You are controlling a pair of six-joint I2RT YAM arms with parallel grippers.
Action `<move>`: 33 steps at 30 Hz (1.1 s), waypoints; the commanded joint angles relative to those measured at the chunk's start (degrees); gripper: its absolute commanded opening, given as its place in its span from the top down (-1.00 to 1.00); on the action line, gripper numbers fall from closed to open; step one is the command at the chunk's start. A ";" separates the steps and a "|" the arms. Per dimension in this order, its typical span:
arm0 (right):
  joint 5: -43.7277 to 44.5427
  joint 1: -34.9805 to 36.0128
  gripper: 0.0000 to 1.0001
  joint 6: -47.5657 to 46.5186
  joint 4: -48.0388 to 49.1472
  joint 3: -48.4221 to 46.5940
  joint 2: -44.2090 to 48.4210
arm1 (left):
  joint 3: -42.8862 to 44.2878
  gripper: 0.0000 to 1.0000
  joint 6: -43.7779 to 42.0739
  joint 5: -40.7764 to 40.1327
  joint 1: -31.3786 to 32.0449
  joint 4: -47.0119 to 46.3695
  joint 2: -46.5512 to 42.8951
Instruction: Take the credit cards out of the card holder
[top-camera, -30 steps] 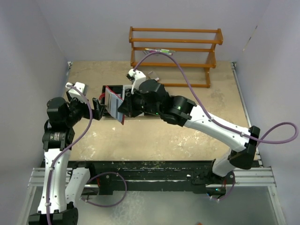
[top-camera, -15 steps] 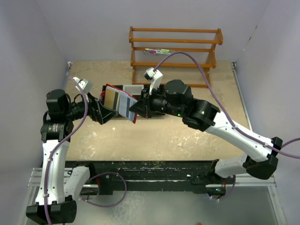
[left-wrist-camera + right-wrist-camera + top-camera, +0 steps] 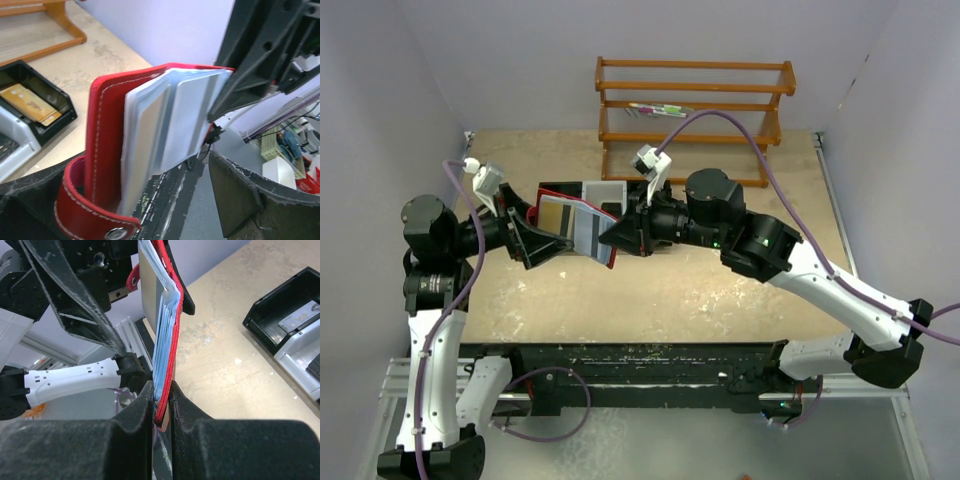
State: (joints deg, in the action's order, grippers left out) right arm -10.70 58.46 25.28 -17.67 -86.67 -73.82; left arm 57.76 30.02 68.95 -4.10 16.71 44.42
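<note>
Above the tabletop (image 3: 700,290), between the two arms, one red card holder (image 3: 107,125) is held open, clear of the surface. The right jaws pinch the edge of one red cover together with the clear sleeves. The left jaws stand spread about the holder's snap-tab end. Two cards show in the sleeves: a tan credit card (image 3: 150,135) and a grey-silver credit card (image 3: 190,115). On the tabletop beyond lies one black-and-white tray (image 3: 65,112) with one gold card (image 3: 25,100) in its black compartment. One wooden rack (image 3: 740,105) stands at the back.
</note>
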 commanded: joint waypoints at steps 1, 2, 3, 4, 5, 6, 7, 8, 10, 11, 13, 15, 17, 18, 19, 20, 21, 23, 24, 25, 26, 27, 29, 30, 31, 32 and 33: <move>-4.11 -0.94 1.00 -0.21 4.65 0.32 1.81 | 0.97 -0.89 7.41 3.46 -0.12 -7.37 -0.48; -4.35 -1.16 1.00 0.04 4.89 0.48 2.02 | 1.03 -0.86 7.57 3.44 -0.12 -7.51 -0.56; -4.49 -1.23 1.00 0.22 5.04 0.65 2.20 | 0.99 -0.83 7.59 3.37 -0.14 -7.62 -0.59; -4.65 -1.39 1.00 0.40 5.22 0.82 2.39 | 1.00 -0.80 7.73 3.31 -0.12 -7.77 -0.58; -4.91 -1.60 1.00 0.57 5.39 1.15 2.61 | 1.03 -0.75 7.77 3.34 -0.14 -7.83 -0.54; -5.28 -1.93 1.00 0.78 5.59 1.50 2.77 | 0.96 -0.69 7.76 3.24 -0.12 -7.89 -0.38; -5.68 -2.17 1.00 0.96 5.70 1.77 2.99 | 0.99 -0.62 7.73 3.21 -0.12 -7.84 -0.25; -5.93 -2.36 1.00 1.07 5.72 2.02 3.25 | 0.91 -0.55 7.62 3.27 -0.08 -7.83 -0.08; -6.40 -2.88 1.00 1.26 5.87 2.69 3.74 | 0.99 -0.43 7.23 3.07 -0.12 -7.43 0.16; -6.82 -3.19 1.00 1.48 5.96 3.09 4.08 | 1.04 -0.38 6.96 2.94 -0.14 -7.35 0.20; -7.28 -3.87 1.00 1.66 6.26 3.85 4.73 | 0.96 -0.30 6.89 2.54 -0.12 -7.28 0.22; -7.97 -4.50 1.00 2.07 6.33 4.56 5.43 | 1.13 -0.24 6.35 1.62 -0.19 -6.75 0.12; -8.94 -5.09 1.00 2.59 7.64 5.43 5.90 | 1.62 -0.17 5.14 0.66 -0.12 -5.40 0.13; -9.51 -5.25 1.00 2.85 8.21 5.81 6.03 | 1.72 -0.12 4.98 0.33 -0.19 -5.11 0.12; -9.90 -5.43 1.00 3.07 8.52 6.00 6.05 | 1.72 -0.07 4.96 0.06 -0.22 -4.97 0.06; -10.32 -5.58 1.00 3.25 8.73 6.17 5.98 | 1.73 -0.01 5.08 -0.09 -0.21 -4.94 0.13; -10.76 -5.55 1.00 3.42 8.97 6.31 5.85 | 1.78 0.03 5.24 -0.17 -0.15 -4.93 0.14; -11.90 -5.63 1.00 3.84 9.78 6.72 5.62 | 1.80 0.13 5.89 -0.17 -0.17 -5.29 0.17; -12.49 -5.71 1.00 4.04 10.19 7.07 5.48 | 1.71 0.19 6.33 -0.17 -0.15 -5.62 0.26; -13.10 -5.72 1.00 4.19 10.54 7.32 5.37 | 1.61 0.24 6.58 -0.28 -0.12 -5.75 0.31; -13.52 -5.79 1.00 4.29 10.84 7.48 5.24 | 1.57 0.29 6.70 -0.38 -0.12 -5.80 0.30; -13.92 -5.81 1.00 4.34 11.13 7.59 5.19 | 1.53 0.34 6.57 -0.63 -0.12 -5.66 0.24; -15.10 -5.96 1.00 4.39 11.69 8.00 5.23 | 1.57 0.41 6.27 -1.03 -0.18 -5.03 0.38; -15.60 -6.10 1.00 4.42 11.82 8.19 5.19 | 1.51 0.44 6.33 -1.09 -0.16 -4.71 0.39; -16.11 -6.22 1.00 4.49 12.05 8.37 5.19 | 1.56 0.45 6.61 -0.95 -0.17 -4.65 0.50; -16.53 -6.43 1.00 4.64 12.28 8.61 5.26 | 1.51 0.45 7.06 -0.66 -0.14 -4.73 0.69; -16.93 -6.62 1.00 4.99 12.69 8.95 5.35 | 1.50 0.41 7.93 -0.48 -0.12 -5.25 0.93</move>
State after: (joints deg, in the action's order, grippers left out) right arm -22.90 52.21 29.06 -10.79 -78.17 -69.30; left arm 57.76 36.45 68.77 -4.10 12.84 44.86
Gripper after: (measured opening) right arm 0.139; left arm 0.279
